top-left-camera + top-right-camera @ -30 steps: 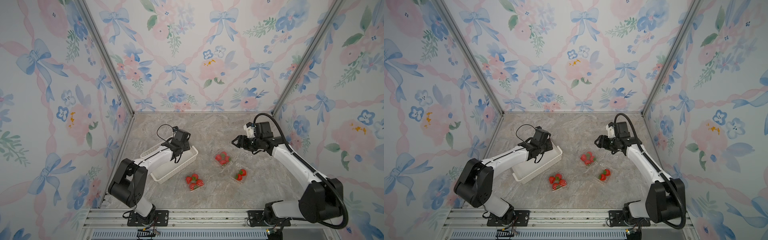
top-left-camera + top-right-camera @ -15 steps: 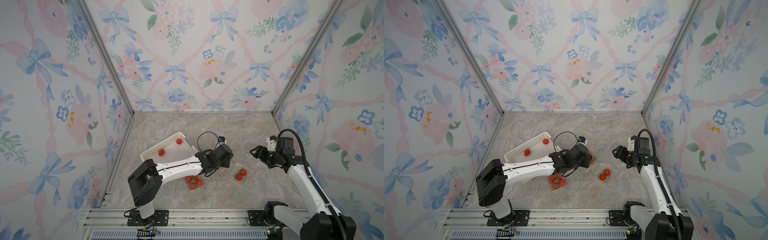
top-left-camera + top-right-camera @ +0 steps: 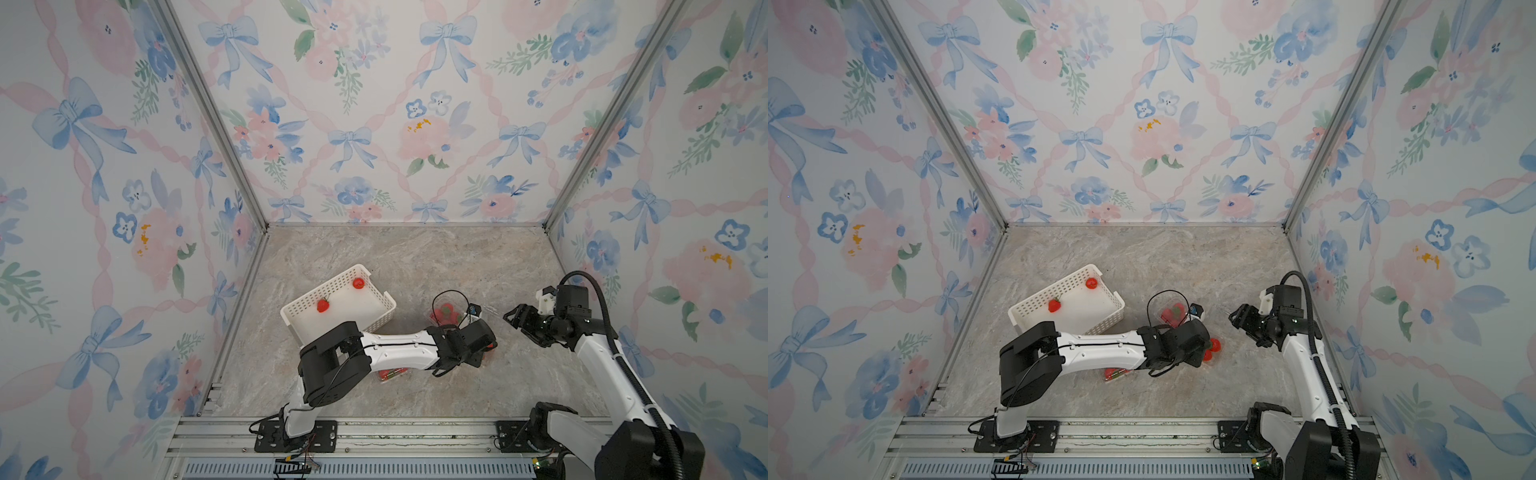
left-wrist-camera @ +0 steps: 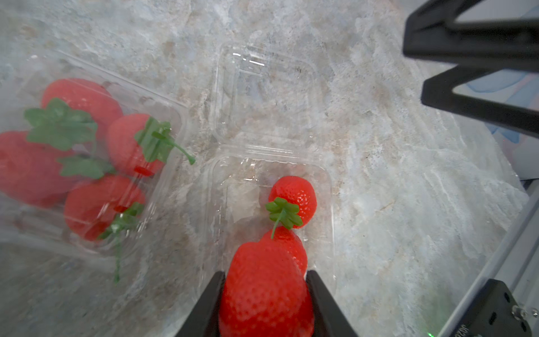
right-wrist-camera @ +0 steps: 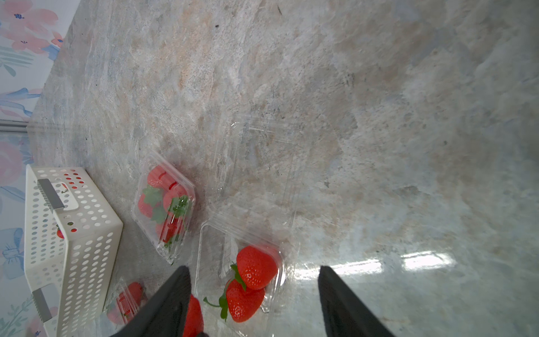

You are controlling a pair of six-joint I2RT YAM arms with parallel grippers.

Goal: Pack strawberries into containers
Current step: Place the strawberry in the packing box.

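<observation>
Left gripper clamped on one strawberry, poised over the open container, which holds two berries. Right gripper gapes wide, empty, near that container. Two more strawberries lie in the white basket.

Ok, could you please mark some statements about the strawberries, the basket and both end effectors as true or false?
1. The left end effector grips a strawberry. True.
2. The white basket holds no fruit. False: two strawberries lie in it.
3. The right end effector is shut on a container. False: it is open and holds nothing.
4. The open container under the left end effector has two berries inside. True.
</observation>
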